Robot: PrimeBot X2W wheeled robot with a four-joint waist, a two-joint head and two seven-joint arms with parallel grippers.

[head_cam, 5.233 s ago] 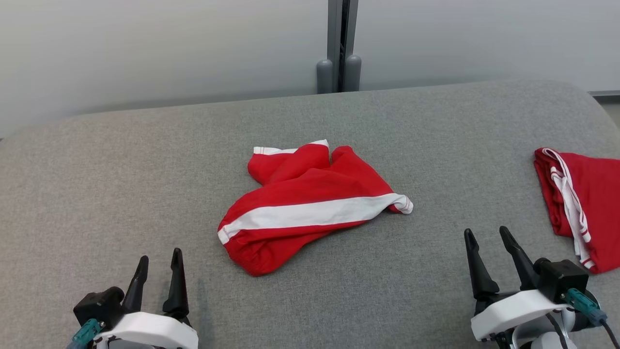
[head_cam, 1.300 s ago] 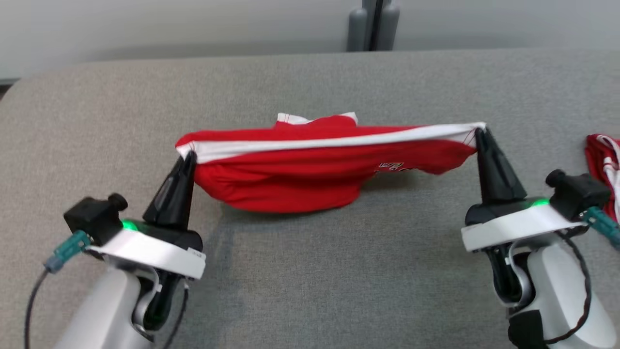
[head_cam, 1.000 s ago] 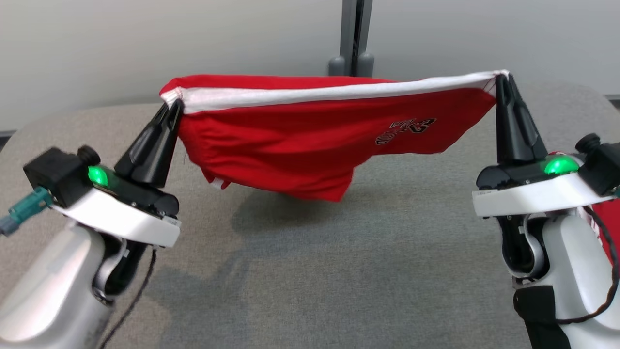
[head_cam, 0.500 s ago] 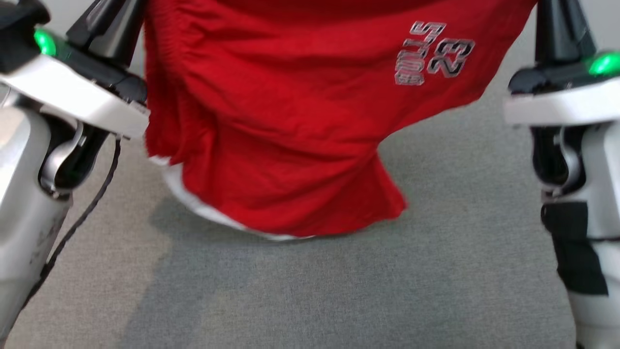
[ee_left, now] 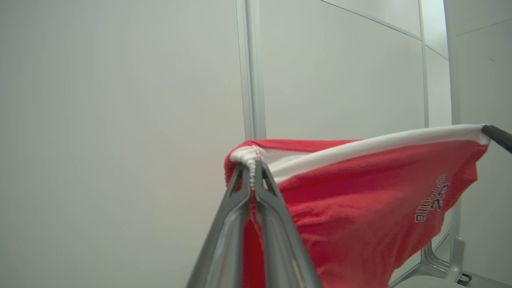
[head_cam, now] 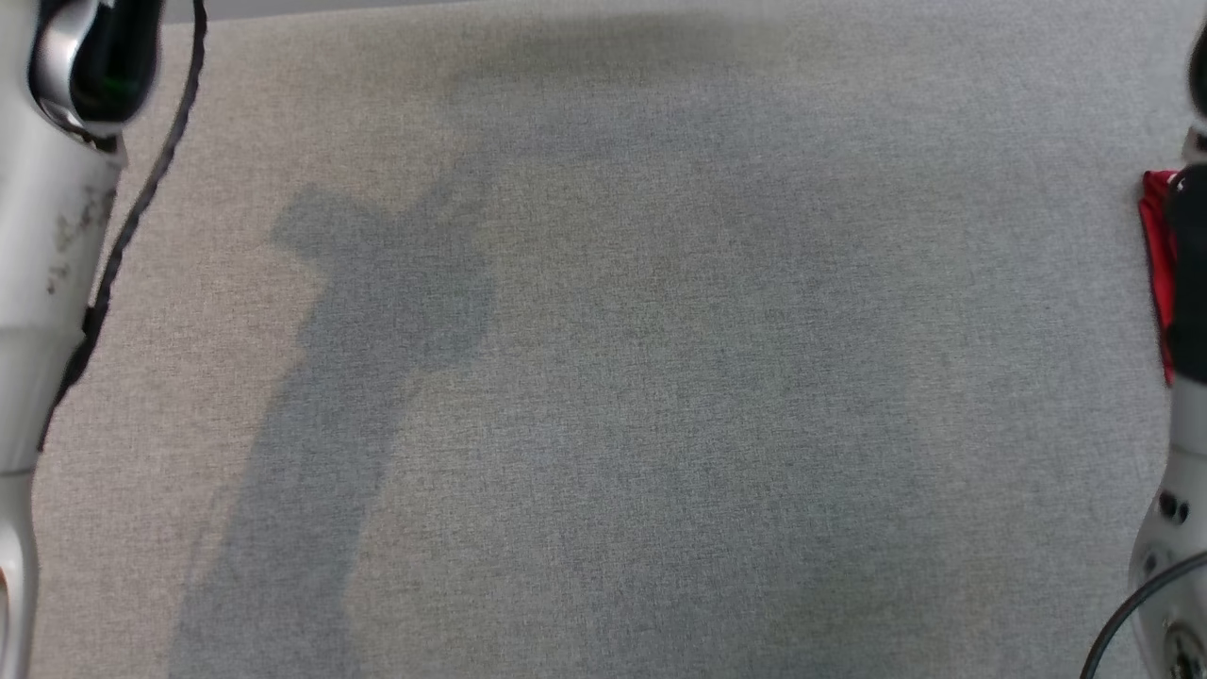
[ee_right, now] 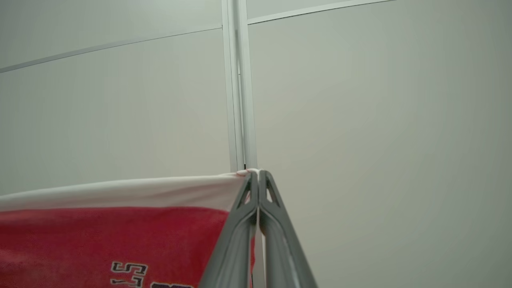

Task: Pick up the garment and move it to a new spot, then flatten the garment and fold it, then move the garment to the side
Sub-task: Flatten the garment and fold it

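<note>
Garment hangs stretched above the grey surface. Its white band, the long axis, runs level between left gripper and right gripper, each pinched tight on one end.

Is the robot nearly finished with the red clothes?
Not yet, it's near the start. Done: the garment is picked up, off the grey table. In hand: the left tool and right tool are each shut on one end of it, holding it stretched in the air. Left: setting it down in a new spot, flattening, folding, and moving it aside.
</note>
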